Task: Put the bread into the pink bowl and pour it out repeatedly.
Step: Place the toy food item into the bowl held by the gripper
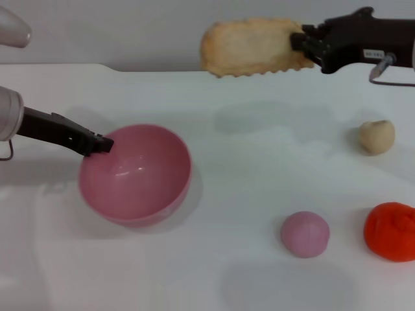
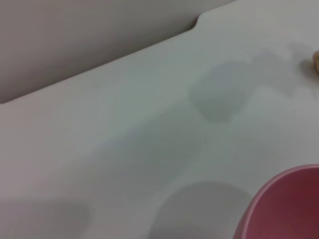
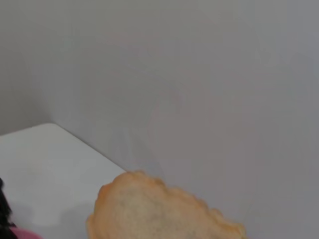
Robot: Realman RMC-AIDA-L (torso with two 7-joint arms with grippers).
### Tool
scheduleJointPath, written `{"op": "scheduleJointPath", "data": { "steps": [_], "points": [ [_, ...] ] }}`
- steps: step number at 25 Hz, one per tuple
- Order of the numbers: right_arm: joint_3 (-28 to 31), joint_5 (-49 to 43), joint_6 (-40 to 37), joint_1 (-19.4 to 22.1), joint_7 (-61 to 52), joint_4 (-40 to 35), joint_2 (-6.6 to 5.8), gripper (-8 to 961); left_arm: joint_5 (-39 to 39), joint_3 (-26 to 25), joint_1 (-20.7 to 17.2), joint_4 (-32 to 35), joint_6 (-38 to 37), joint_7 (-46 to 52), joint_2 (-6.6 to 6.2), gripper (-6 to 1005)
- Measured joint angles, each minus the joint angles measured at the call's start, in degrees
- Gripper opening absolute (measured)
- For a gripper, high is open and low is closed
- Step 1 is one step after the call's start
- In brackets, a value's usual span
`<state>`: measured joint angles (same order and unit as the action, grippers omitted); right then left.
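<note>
Now the right gripper [image 1: 303,46], upper right of the head view, has its jaws clamped on one end of the bread [image 1: 249,46] — tan, ridged-edged, long axis level, held high above the surface [image 1: 259,194]. The pink bowl [image 1: 135,173], smooth and glossy, sits lower left, pinched at its rim by the left gripper [image 1: 102,144].

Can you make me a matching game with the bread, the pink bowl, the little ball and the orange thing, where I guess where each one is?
Things:
1. bread
2. pink bowl
3. pinkish-purple ball
4. orange thing

Places:
A. on the table, nearest the right edge of the head view
B. up in the air, held by the right gripper
C. on the table, between the bowl and the orange thing
D. tipped, with the left gripper at its rim

Pairs: 1-B, 2-D, 3-C, 4-A
</note>
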<state>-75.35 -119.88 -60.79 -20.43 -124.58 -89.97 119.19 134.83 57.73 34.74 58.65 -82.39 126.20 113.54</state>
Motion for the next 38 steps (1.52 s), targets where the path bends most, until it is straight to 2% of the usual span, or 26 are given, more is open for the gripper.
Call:
{"op": "scheduleJointPath", "data": {
  "steps": [6, 13, 20, 24, 31, 38],
  "points": [
    [-0.38, -1.75, -7.08, -4.91, -2.65, 0.07, -0.53, 109, 0.00, 0.41, 0.73, 0.15, -0.79, 0.25, 0.61, 47],
    [-1.26, -7.87, -14.63, -8.79, -6.98, 0.56, -0.61, 108, -0.01, 1.23, 1.95, 0.12, -0.85, 0.35, 0.84, 47],
    [-1.73, -9.91, -21.14, -13.50, -8.17, 2.91, -0.50, 104, -0.02, 3.64, 2.49, -0.06, -0.53, 0.37, 1.32, 47],
    [-3.55, -10.01, -21.74, -15.78, -8.27, 4.81, -0.53, 102, -0.02, 4.52, 2.77, -0.13, -0.45, 0.29, 1.89, 47],
    [-7.80, -10.25, -22.38, -19.83, -7.96, 7.92, -0.60, 101, -0.01, 5.20, 2.88, -0.01, -0.39, 0.39, 2.15, 47],
    [-9.31, -10.39, -21.78, -23.61, -8.06, 13.52, -0.42, 99, -0.01, 5.20, 2.81, 0.13, -0.40, 0.39, 2.61, 47]
  ]
}}
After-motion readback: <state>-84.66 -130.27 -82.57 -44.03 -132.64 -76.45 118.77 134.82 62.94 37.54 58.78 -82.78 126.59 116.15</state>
